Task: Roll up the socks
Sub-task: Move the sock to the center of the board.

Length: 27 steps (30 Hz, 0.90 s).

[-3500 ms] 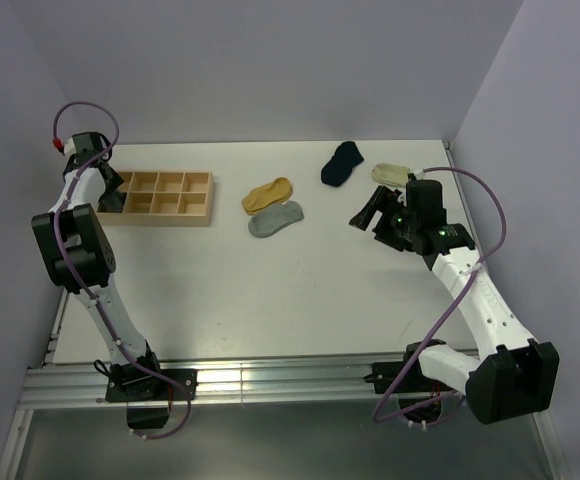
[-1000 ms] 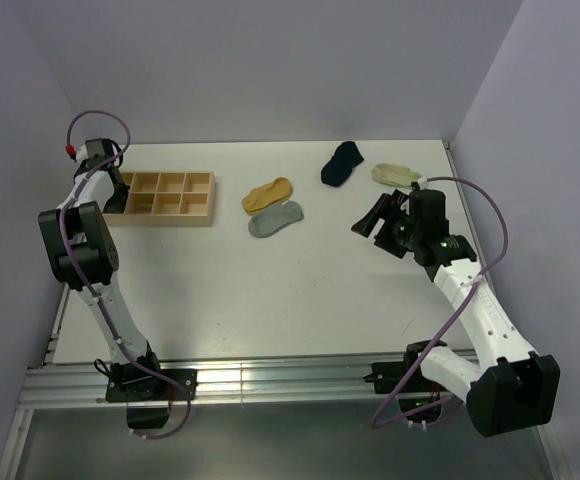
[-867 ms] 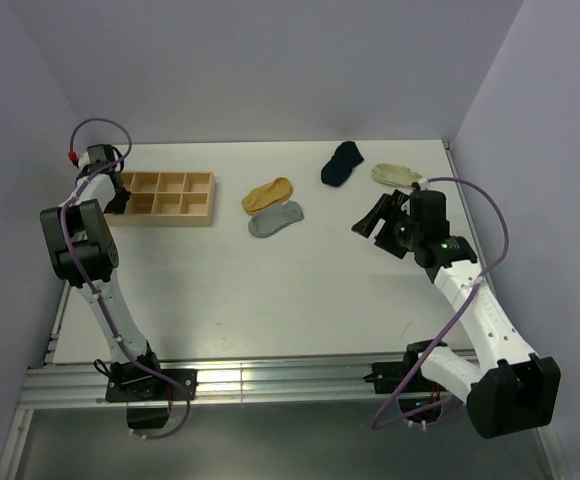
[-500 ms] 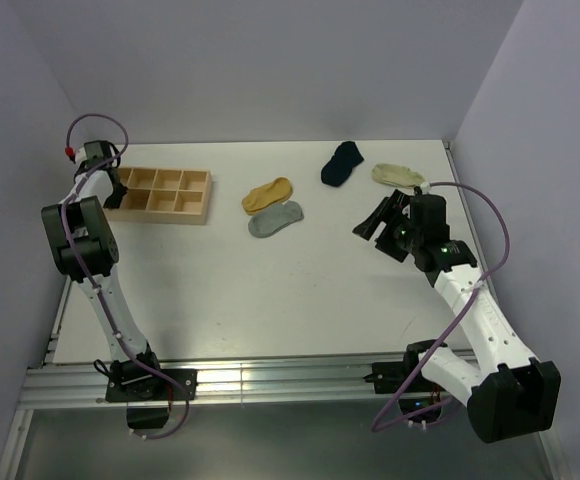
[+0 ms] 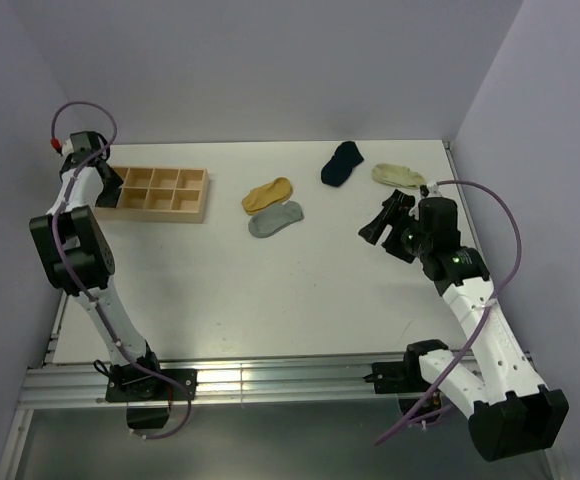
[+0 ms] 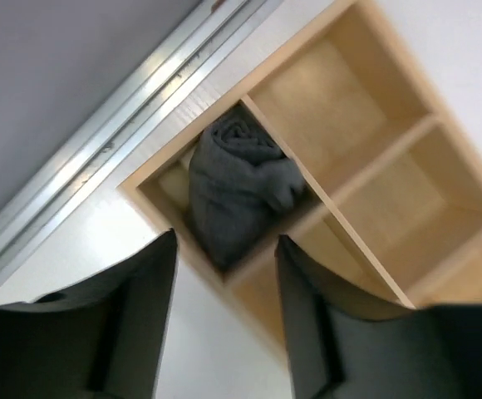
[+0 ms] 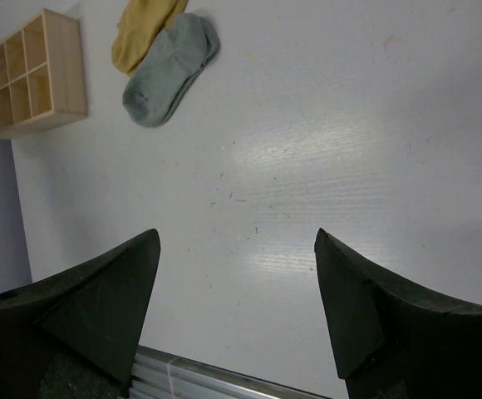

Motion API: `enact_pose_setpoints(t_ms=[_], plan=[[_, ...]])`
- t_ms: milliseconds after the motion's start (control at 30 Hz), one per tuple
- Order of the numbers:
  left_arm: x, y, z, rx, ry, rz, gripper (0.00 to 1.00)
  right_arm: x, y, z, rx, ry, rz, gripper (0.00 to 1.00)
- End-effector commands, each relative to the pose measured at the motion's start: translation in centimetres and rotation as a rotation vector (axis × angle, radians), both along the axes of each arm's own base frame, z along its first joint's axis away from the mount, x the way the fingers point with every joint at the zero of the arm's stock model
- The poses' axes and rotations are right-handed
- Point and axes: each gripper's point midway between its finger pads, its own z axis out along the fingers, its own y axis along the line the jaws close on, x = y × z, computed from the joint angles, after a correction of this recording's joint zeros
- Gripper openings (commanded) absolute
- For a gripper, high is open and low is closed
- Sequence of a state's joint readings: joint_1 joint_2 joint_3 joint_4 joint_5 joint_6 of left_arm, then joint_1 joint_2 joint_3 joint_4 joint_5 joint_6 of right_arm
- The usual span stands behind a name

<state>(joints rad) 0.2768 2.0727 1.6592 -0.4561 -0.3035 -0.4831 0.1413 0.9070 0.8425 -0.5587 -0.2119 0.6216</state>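
Since the earlier frames the wooden tray (image 5: 160, 213) has been nudged a little to the left and turned slightly askew; the left wrist has been swung back toward the left wall, and the right arm has been drawn somewhat nearer its base, its forearm now set more steeply.

The left gripper (image 5: 107, 186) is held over the left end of the tray; in the left wrist view its jaws are seen spread apart with nothing between them, so the left gripper (image 6: 224, 332) is empty. Beyond them a dark grey sock (image 6: 237, 183) is seen rolled into a bundle and lodged in the corner compartment of the tray (image 6: 366, 199), at the end beside the metal rail (image 6: 133, 108) along the table's edge; the roll bulges against the divider beside it; the neighbouring compartments that can be seen hold nothing.

The right gripper (image 5: 378, 222) is held above the right part of the table (image 5: 270, 300), well apart from every sock; in the right wrist view its jaws are spread wide and nothing is gripped by the right gripper (image 7: 237, 307).

A yellow sock (image 5: 267, 194) and a light grey sock (image 5: 275, 219) are laid flat and unrolled side by side, touching, to the right of the tray; the same pair is seen in the right wrist view, the yellow sock (image 7: 145, 32) farther off and the light grey sock (image 7: 170, 68) nearer. A navy sock (image 5: 342, 162) and a cream sock (image 5: 398, 175) are laid flat near the far right corner, apart from each other.
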Motion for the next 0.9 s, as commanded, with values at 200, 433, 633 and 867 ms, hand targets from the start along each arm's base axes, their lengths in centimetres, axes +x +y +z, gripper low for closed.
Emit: enact_pose_setpoints(t_ms=[200,433,633,867], plan=[[-2.1,-8.4,16.5,0.071,-0.299,-0.165,0.67,-2.3,-0.2,3.9,-0.048,-0.137,0.086,0.82],[-4.4,-21.3,16.3,0.001,-0.382,-0.475,0.64,-4.0,0.7,3.1,-0.020,-0.122,0.151,0.82],[-5.3,-31.6,12.5,-0.048,-0.367,-0.667,0.63,-5.4,0.4,1.8,-0.041,-0.123,0.166,0.82],[-5.2,-42.6,7.5,-0.077,-0.295,-0.856,0.62,-6.1,0.2,0.7,-0.047,-0.091,0.168,0.82]])
